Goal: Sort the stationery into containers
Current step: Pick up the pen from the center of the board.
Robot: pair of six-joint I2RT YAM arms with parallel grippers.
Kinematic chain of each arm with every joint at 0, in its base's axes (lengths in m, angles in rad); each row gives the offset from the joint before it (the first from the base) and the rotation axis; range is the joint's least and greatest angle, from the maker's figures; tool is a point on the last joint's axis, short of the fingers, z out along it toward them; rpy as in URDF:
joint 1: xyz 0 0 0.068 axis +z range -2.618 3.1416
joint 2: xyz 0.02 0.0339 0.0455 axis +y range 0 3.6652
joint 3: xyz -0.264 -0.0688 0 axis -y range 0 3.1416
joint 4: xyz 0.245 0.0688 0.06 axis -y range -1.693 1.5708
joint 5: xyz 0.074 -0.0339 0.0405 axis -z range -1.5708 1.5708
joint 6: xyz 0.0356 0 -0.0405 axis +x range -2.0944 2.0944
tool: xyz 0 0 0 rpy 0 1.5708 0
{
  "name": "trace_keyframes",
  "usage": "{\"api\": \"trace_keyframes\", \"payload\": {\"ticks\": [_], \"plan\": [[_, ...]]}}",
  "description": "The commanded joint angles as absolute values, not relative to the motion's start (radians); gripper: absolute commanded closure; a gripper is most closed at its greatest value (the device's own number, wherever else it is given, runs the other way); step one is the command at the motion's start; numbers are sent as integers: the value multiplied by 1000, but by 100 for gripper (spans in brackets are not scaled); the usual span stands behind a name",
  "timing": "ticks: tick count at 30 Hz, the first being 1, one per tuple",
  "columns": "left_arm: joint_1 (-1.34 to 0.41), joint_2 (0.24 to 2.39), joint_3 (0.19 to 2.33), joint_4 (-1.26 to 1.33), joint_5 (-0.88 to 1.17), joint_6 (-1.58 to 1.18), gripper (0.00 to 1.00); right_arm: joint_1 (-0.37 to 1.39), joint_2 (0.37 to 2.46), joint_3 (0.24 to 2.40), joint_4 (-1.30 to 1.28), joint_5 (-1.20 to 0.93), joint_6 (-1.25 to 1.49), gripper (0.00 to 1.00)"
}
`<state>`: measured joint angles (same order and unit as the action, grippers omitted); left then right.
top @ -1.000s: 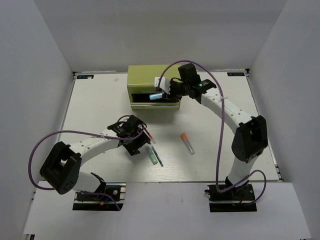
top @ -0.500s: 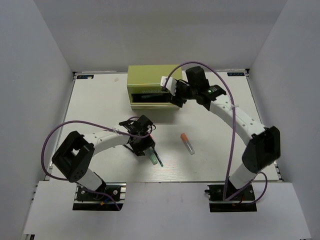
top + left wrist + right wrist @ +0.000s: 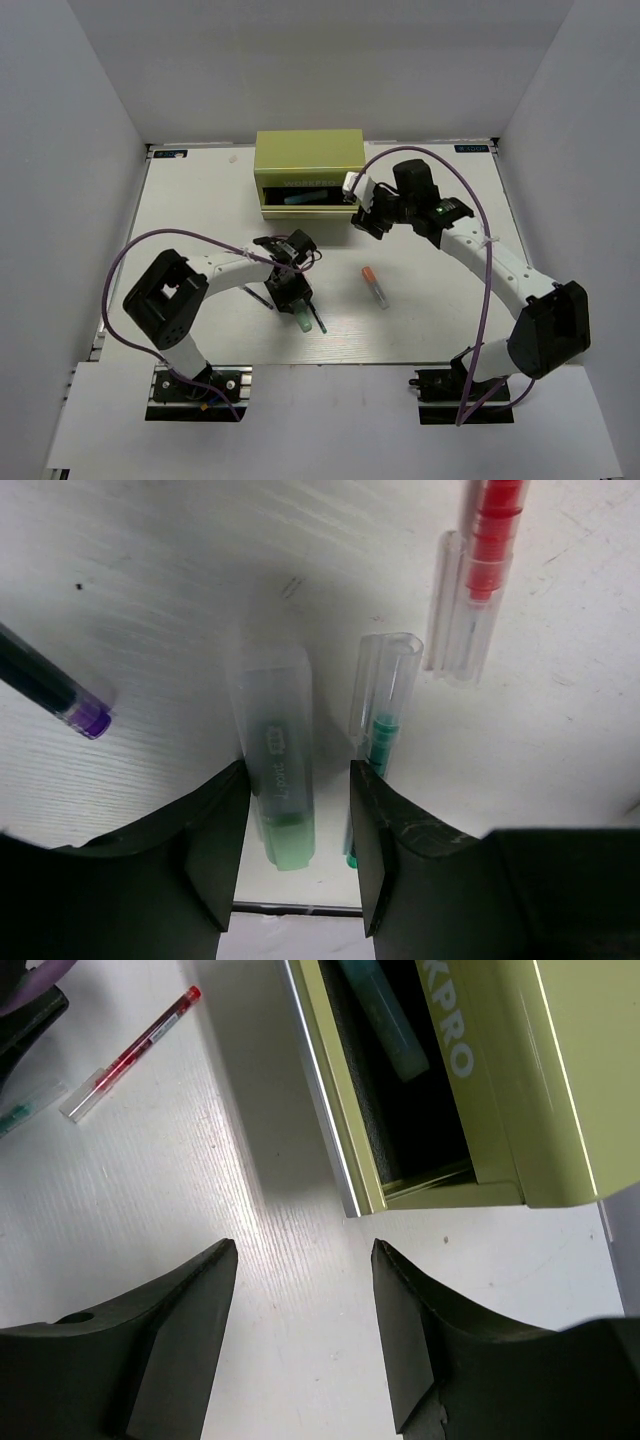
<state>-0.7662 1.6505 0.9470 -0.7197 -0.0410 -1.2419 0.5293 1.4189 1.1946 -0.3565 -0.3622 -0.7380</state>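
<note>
Squarely inside the left pincer (image 3: 298, 780) lies the pale green marker (image 3: 276, 720).

Robot lab; white-walled enclosure (image 3: 80, 120) around table (image 3: 190, 200)

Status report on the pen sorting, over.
Left gripper open, straddling pale green marker. Right gripper open, empty, by chest. Light blue pen in open drawer. Teal pen close beside marker.
</note>
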Motion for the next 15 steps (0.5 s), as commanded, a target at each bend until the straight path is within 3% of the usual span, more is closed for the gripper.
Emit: {"api": "trace_keyframes", "payload": {"ticks": [1, 4, 9, 13, 14, 15], "plan": [[-778, 1707, 971, -751, -61, -1217, 45, 520, 1373, 1187, -316, -374, -701, 38], [-787, 1739, 1000, -791, -61, -1207, 45, 512, 1368, 1181, -316, -379, -693, 38], [-796, 1738, 991, -810, -52, -1207, 56, 500, 1353, 1164, -311, -393, -683, 38], [-796, 1726, 963, -810, -43, -1207, 56, 495, 1342, 1149, -302, -400, -667, 38], [-796, 1726, 954, -810, -34, -1198, 59, 492, 1341, 1146, -302, -403, -664, 38], [-796, 1726, 954, -810, -34, -1187, 68, 491, 1338, 1138, -302, -405, -663, 38]]}}
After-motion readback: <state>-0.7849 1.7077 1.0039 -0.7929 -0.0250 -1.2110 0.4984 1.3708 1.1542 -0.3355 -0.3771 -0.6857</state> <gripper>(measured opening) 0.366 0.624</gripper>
